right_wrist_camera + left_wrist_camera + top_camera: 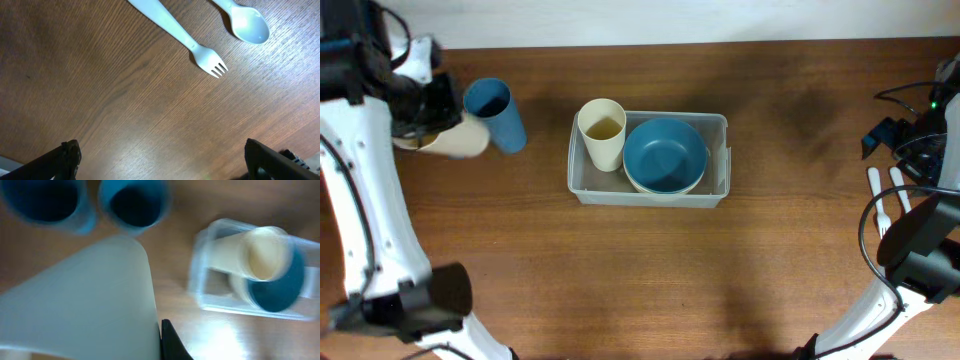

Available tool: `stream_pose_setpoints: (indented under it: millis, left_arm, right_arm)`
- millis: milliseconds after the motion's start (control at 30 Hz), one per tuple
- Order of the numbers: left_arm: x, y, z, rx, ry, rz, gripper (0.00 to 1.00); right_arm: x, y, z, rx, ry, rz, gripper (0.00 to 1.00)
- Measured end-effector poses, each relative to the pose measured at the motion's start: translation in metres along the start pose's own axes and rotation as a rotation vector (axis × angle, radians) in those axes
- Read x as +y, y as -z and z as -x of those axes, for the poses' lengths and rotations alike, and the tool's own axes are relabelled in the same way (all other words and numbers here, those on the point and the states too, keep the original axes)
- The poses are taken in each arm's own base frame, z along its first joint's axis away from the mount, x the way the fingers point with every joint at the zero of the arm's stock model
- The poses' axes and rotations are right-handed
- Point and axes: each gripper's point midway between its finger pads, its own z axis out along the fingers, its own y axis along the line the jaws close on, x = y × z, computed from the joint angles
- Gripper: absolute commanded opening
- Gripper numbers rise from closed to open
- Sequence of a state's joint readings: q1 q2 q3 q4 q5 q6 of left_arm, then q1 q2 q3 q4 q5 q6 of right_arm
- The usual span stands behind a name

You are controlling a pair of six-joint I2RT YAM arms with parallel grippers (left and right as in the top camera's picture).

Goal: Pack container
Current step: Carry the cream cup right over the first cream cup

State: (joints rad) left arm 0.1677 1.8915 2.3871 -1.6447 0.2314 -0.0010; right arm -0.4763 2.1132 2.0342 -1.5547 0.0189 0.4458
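Note:
The clear container (650, 197) sits mid-table. Inside it an upright cream cup (602, 132) stands at the left, and a blue bowl (665, 155) rests on a cream bowl at the right. My left gripper (438, 118) is at the far left, shut on another cream cup (460, 140) held on its side. In the blurred left wrist view this cup (85, 305) fills the lower left of the frame beside one black finger (172, 345); the other finger is hidden. The container (200, 280) lies to its right. My right gripper (162, 160) hovers open over bare wood, holding nothing.
A blue cup (495, 112) stands right next to the held cup. The left wrist view shows two blue cup mouths (45, 200) (134, 202). A white fork (190, 45) and a spoon (247, 22) lie near the right edge, by the right arm (920, 240).

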Motion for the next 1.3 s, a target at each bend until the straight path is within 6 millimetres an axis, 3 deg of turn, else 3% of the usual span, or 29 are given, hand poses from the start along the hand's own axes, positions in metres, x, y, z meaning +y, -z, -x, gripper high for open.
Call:
stream_pose_setpoints:
  millis: [233,400,567,733,933,1300]
  left_arm:
    - [-0.098,0.036,0.016,-0.204,-0.196,-0.135,0.02]
    - [-0.164,0.038,0.011,-0.245,-0.315,-0.233,0.02]
    - [-0.2,0.028,0.005,-0.25,-0.379,-0.253,0.02]
    - [-0.213,-0.014,0.0,-0.162,-0.393,-0.233,0.02]
    - [-0.211,-0.066,-0.004,-0.05,-0.384,-0.191,0.02]
    - [-0.2,-0.076,-0.012,0.002,-0.379,-0.14,0.02]
  right_arm:
    - [0.0,0.0,0.0,0.0,0.0,0.0,0.99]
    - [0.0,0.0,0.0,0.0,0.001,0.0,0.99]
    - [0.0,0.0,0.0,0.0,0.0,0.0,0.99]
    - [0.0,0.0,0.0,0.0,0.0,0.0,0.99]
    - [0.0,0.0,0.0,0.0,0.0,0.0,0.99]
    - [0.0,0.0,0.0,0.0,0.0,0.0,0.99]
